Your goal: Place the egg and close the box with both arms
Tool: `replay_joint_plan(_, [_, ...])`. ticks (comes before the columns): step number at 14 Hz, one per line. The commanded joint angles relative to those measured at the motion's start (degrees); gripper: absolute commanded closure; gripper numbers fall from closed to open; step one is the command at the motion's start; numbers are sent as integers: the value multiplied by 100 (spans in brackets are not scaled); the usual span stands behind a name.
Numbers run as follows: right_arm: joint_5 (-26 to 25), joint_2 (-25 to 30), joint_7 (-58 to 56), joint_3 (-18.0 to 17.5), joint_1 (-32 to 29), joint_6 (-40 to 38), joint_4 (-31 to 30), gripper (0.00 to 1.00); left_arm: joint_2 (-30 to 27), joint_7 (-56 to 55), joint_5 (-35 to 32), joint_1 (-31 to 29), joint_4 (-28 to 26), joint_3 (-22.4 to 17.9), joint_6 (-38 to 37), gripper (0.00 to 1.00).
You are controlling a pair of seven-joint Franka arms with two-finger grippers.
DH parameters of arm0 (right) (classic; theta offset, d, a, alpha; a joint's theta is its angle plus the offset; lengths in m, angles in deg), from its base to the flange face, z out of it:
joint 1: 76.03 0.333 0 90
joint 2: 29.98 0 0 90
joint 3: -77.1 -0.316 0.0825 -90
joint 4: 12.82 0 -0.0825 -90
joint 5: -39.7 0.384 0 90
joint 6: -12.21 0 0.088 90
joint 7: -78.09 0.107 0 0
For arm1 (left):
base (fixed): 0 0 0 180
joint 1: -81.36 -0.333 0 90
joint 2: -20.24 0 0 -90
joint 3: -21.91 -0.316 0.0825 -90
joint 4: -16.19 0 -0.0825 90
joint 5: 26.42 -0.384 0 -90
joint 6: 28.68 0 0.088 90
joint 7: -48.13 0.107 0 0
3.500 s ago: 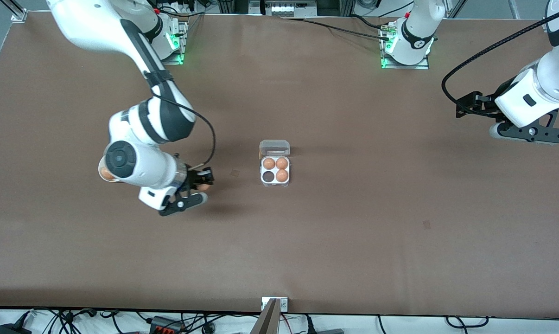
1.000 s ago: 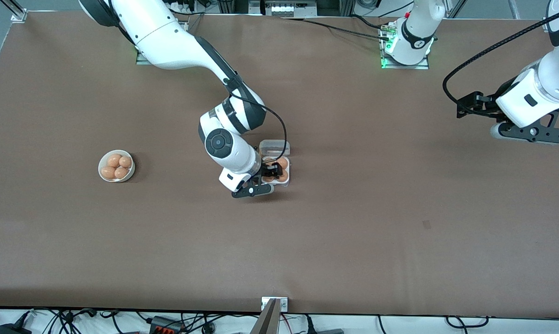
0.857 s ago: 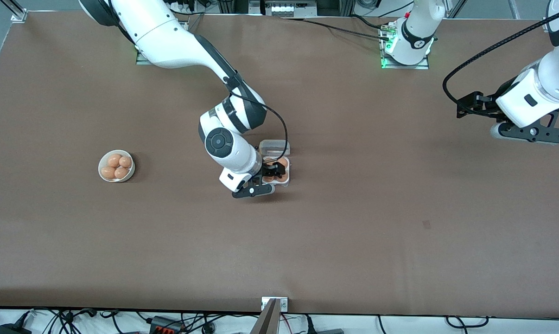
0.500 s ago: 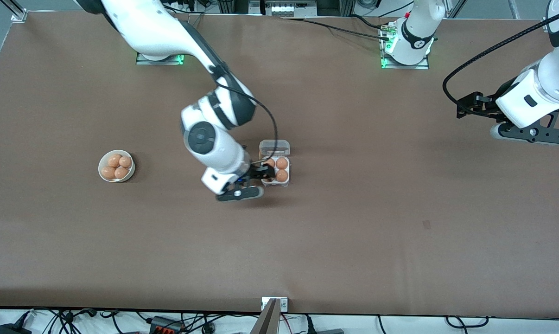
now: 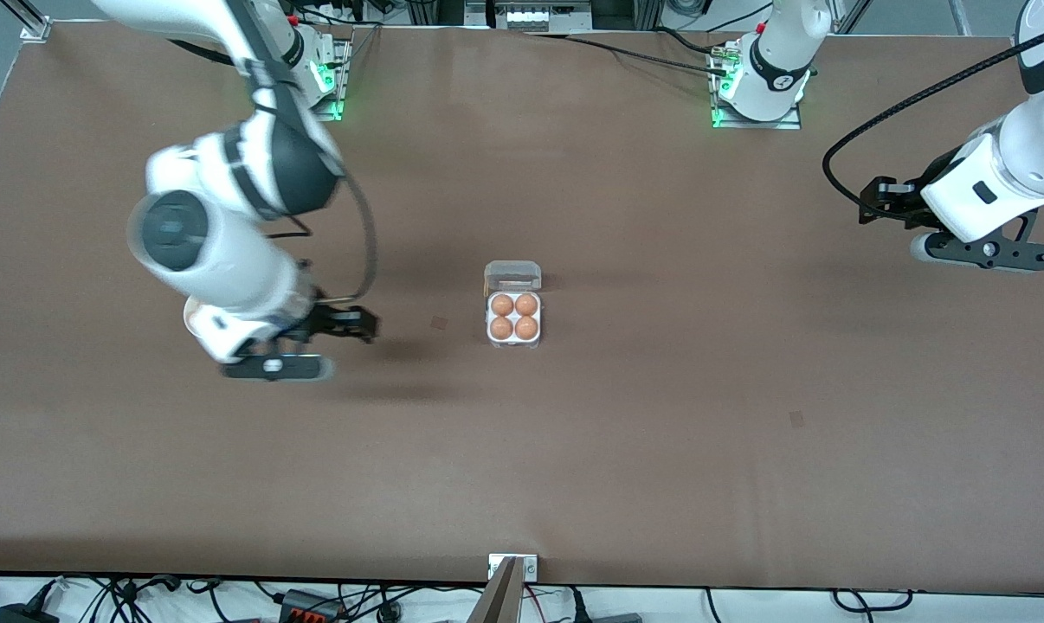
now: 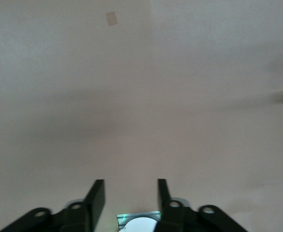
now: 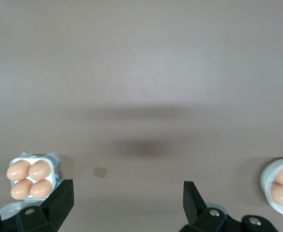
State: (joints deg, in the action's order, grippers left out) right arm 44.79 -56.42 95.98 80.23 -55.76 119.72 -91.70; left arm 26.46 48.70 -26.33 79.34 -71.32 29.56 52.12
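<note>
The clear-plastic box [image 5: 513,339] sits mid-table with its lid [image 5: 512,275] open and upright on the edge toward the robots. All four cells hold orange-brown eggs. The egg [image 5: 502,329] lies in the cell nearer the front camera, toward the right arm's end. My right gripper [image 5: 353,324] is open and empty, up over bare table between the bowl and the box. In the right wrist view [image 7: 126,200] the box [image 7: 54,166] shows with its four eggs. My left gripper [image 5: 870,201] is open and empty [image 6: 129,193] and waits over the left arm's end of the table.
The white bowl [image 5: 190,318] of spare eggs is mostly hidden under the right arm; its rim [image 7: 267,179] shows in the right wrist view. A small square mark [image 5: 438,323] lies on the brown table between the right gripper and the box.
The right gripper carried the egg to the box, let it go in the empty cell, then rose and swung back toward the bowl, open. The left arm has barely moved.
</note>
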Motion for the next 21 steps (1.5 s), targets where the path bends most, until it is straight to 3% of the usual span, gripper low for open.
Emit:
replay_joint_plan(1, [-78, 350, -250, -32, -356, -117, -145, 0, 64, 110, -79, 27, 173, 17, -161, 98])
replay_joint_plan(7, [-79, 579, -505, 39, -1234, -257, -154, 0, -6, 67, 61, 359, 164, 78, -556, 99])
replay_joint_plan(10, [-87, 745, -795, 30, -1700, -415, -145, 0, 46, -327, 525, 413, 94, 465, -487, 99])
replay_joint_plan(13, [-78, 1027, -1382, 3, -2088, -811, -145, 0, 134, -1187, 791, 728, -510, 614, 380, 99])
replay_joint_plan(15, [-87, 1054, -1534, 21, -2150, -881, -145, 0, 221, -2275, 791, 1062, -959, 973, 1355, 99])
replay_joint_plan(18, [-445, 1457, -1595, -31, -2107, -1259, -337, 0, 757, -3121, 730, 1545, -978, 1387, 2165, 99])
replay_joint_plan(21, [-553, 1896, -1806, -40, -2106, -1198, -899, 0, 1424, -3878, 537, 2222, -970, 1379, 3141, 99])
